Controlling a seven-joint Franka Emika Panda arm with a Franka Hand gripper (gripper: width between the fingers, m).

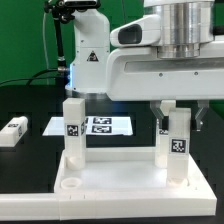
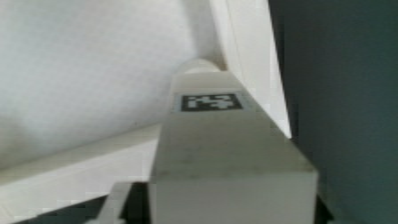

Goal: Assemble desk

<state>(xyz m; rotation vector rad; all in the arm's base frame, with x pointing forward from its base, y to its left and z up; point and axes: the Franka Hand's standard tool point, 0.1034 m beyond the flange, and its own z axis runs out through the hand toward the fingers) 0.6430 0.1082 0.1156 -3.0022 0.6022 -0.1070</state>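
The white desk panel [image 1: 110, 180] lies at the front with its raised rim up. It also shows in the wrist view [image 2: 89, 80]. Two white tagged legs stand upright in its far corner sockets: one on the exterior view's left [image 1: 72, 125] and one on the right [image 1: 176, 148]. My gripper [image 1: 176, 112] comes down over a third leg, at the panel's near right corner, with a finger on each side of its top. It is shut on that leg. In the wrist view this leg [image 2: 222, 150] fills the space between my fingers, and my gripper [image 2: 222, 216] is mostly hidden behind it.
Another white tagged leg [image 1: 12, 132] lies loose on the black table at the exterior view's left. The marker board [image 1: 95, 125] lies flat behind the panel. A white robot base [image 1: 85, 55] stands at the back.
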